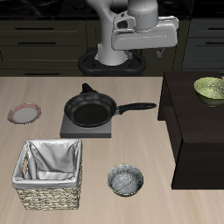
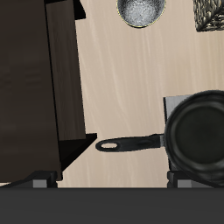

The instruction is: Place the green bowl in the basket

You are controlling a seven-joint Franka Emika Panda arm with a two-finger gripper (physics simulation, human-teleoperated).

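While the gripper is open, it should approach the green bowl (image 1: 208, 88) from above, gripping its rim.

We see black pan (image 2: 203, 131) on grey slab (image 2: 173, 105), its handle (image 2: 131, 143) reaching toward dark cabinet (image 2: 52, 79). Pale tabletop (image 2: 122, 79) between them. We note grey speckled bowl (image 2: 140, 10) beside basket (image 2: 211, 12) corner, not touching. Tool (image 2: 109, 179) fingertips spread wide.
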